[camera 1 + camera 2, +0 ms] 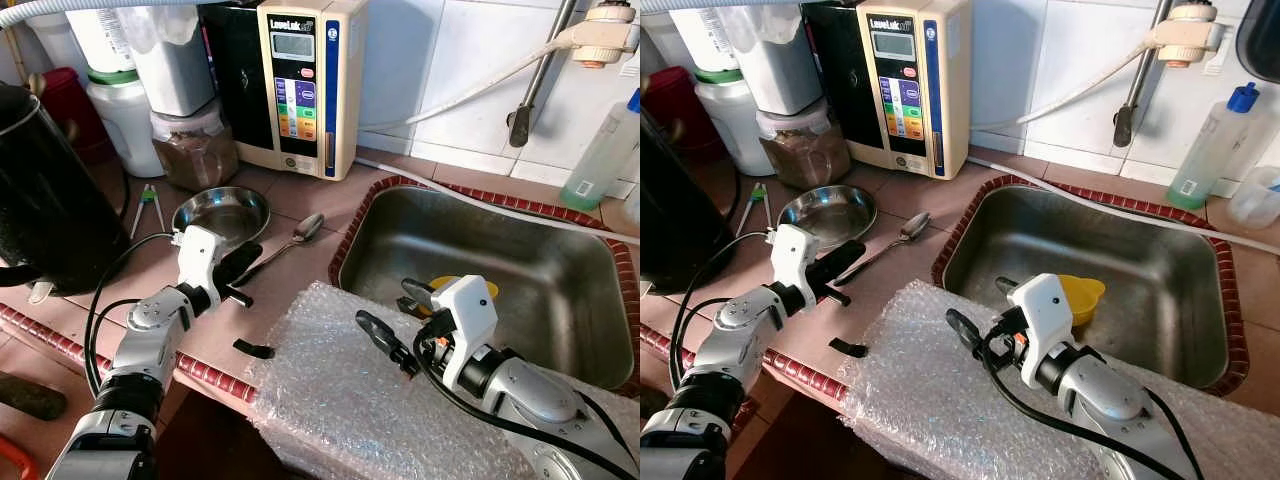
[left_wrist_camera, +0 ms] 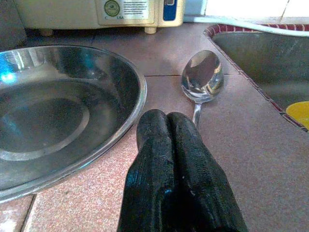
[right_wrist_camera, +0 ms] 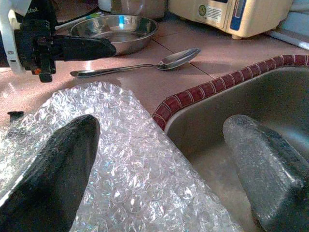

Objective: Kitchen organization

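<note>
Left gripper point(image 1: 240, 262) pressed together, empty, poised over spoon point(image 1: 290, 240) between steel bowl point(image 1: 222, 213) and sink point(image 1: 400, 260) rim on worktop point(image 1: 300, 195). Probably light, stiff, slippery; best pinched mid-handle. Right gripper point(image 1: 400, 325) spread apart over bubble wrap point(image 1: 330, 400) at worktop's front edge.

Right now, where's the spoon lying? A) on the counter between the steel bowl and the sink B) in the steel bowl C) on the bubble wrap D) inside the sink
A: the spoon lies flat on the tiled counter, with the steel bowl on one side and the sink on the other, and the shut left gripper hovers right by its handle.
</note>
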Controlling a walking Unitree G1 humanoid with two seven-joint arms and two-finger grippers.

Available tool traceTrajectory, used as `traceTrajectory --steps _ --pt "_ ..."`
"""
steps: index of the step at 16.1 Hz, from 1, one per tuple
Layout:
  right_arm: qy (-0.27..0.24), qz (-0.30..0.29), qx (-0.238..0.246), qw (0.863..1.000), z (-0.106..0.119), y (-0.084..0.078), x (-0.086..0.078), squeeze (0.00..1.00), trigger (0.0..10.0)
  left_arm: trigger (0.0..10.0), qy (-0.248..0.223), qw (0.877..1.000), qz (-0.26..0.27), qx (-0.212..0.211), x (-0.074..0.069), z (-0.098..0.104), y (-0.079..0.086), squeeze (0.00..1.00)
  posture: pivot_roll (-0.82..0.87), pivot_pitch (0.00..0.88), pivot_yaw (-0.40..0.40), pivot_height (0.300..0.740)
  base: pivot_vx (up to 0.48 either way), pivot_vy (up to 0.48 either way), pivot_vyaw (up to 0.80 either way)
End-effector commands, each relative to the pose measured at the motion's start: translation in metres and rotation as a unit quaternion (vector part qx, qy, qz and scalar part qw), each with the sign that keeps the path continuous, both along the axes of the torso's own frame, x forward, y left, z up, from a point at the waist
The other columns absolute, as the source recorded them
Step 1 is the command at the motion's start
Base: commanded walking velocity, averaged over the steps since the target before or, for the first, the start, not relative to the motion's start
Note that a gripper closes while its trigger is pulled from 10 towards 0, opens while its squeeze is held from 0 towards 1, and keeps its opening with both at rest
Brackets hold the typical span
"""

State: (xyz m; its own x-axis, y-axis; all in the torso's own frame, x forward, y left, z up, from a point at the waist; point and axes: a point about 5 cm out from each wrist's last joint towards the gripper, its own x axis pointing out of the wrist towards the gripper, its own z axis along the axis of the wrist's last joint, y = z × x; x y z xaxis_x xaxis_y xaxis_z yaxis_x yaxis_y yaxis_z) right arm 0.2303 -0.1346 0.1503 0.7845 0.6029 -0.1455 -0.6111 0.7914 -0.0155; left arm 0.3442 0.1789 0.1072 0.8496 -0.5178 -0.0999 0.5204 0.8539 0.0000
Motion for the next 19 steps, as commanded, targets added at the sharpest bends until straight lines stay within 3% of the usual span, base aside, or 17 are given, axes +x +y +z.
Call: traceTrajectory --steps 1,4,5,6,7,11,16,19 --pt "-0.005 0.007 0.0 1.0 0.004 0.002 -0.002 0.0 10.0 0.0 -0.005 1.0 -0.008 0.01 0.003 0.005 -0.001 0.0 -0.06 0.031 0.073 0.74 0.0 0.0 0.0" --pt "-0.006 0.006 -0.001 1.0 0.003 0.002 -0.001 0.0 10.0 0.0 -0.042 0.999 -0.03 -0.001 0.004 0.017 -0.004 0.0 -0.06 0.027 0.069 0.74 0.0 0.0 0.0" --pt "-0.005 0.008 -0.001 1.0 0.004 0.001 -0.002 0.0 10.0 1.7 -0.074 0.995 -0.071 0.006 0.001 0.029 -0.008 0.0 -0.06 0.029 0.067 0.74 0.0 0.0 0.0" --pt "-0.003 0.012 0.0 1.0 0.004 0.002 -0.003 0.0 10.0 10.0 -0.084 0.991 -0.103 0.013 -0.001 0.034 -0.011 0.0 -0.06 0.029 0.066 0.74 0.0 0.0 0.0" --pt "0.003 0.018 -0.003 1.0 0.003 0.001 -0.007 0.0 10.0 10.0 -0.091 0.987 -0.135 0.015 -0.003 0.038 -0.018 1.0 -0.05 0.028 0.063 0.74 0.0 0.0 0.0" --pt "0.028 0.035 -0.003 0.999 0.001 -0.004 -0.024 0.0 10.0 10.0 -0.102 0.974 -0.199 0.026 -0.005 0.04 -0.04 1.0 -0.08 0.033 0.069 0.74 0.0 0.0 0.0" --pt "0.055 0.046 0.019 0.997 0.003 -0.008 -0.047 0.0 10.0 10.0 -0.103 0.973 -0.204 0.02 0.004 0.04 -0.057 1.0 -0.11 0.056 0.074 0.74 0.0 0.0 0.0" --pt "0.049 0.031 0.018 0.998 0.006 -0.007 -0.05 0.0 10.0 10.0 -0.12 0.969 -0.212 0.035 0.013 0.048 -0.07 1.0 -0.12 0.072 0.08 0.74 0.0 0.0 0.0"
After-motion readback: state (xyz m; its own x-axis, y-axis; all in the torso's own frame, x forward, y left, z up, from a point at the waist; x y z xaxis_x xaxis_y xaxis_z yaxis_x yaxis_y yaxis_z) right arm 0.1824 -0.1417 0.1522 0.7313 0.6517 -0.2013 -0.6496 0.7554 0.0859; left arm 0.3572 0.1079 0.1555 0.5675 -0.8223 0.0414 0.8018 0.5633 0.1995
